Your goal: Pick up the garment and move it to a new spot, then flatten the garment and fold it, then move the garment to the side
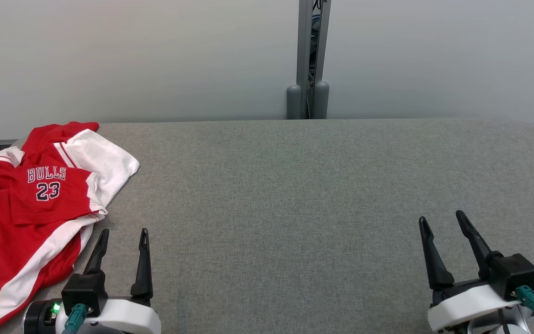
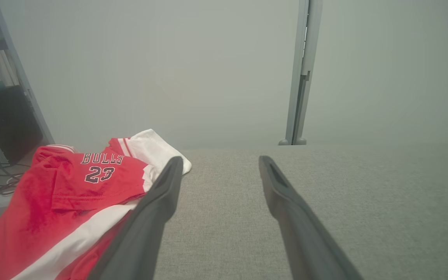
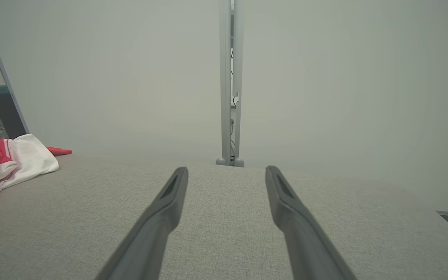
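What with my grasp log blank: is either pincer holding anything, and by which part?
Nothing is held. The left pincer and right pincer stand open and empty; the jersey lies beside the left one.

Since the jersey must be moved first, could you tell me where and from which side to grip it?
Probably the bunched white sleeve of the jersey, taken by the open left gripper from the right, across the table: that edge stands raised and free, while the left part seems to drape off the table.
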`<state>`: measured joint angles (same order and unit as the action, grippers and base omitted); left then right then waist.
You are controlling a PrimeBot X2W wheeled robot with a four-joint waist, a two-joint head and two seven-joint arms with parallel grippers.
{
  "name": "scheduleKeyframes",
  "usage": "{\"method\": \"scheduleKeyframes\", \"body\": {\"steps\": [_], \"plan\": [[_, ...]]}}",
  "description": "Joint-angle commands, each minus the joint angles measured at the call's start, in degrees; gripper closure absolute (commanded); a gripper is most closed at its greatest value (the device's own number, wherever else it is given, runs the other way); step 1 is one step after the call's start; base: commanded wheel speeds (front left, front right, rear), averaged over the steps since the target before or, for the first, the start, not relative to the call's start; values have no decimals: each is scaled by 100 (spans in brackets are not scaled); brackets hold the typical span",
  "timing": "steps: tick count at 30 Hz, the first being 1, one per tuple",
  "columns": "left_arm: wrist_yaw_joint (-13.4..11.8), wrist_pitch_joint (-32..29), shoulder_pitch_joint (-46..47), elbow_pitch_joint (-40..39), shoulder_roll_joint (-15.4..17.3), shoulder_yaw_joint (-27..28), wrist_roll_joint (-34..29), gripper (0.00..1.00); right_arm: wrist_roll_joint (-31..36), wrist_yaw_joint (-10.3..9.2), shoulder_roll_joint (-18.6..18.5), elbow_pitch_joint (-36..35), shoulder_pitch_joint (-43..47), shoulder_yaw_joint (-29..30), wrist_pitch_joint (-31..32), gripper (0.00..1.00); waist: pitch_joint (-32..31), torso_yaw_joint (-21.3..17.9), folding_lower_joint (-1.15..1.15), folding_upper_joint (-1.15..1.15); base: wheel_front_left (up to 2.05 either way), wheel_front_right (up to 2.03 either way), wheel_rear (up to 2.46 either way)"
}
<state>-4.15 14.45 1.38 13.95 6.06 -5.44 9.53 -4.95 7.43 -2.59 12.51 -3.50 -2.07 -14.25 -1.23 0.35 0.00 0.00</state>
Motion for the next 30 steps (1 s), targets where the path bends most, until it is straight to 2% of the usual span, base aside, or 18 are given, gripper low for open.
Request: {"method": "scheduleKeyframes", "body": {"steps": [1,30], "plan": [[-57,57,-38,7,34,-10,-130,0,158,10,-50,10,37,-2,-84,0,1,0,0,0,0,0,0],[-58,81,-67,79,54,-77,-62,0,35,10,-51,171,41,38,-108,0,-60,20,0,0,0,0,0]]}}
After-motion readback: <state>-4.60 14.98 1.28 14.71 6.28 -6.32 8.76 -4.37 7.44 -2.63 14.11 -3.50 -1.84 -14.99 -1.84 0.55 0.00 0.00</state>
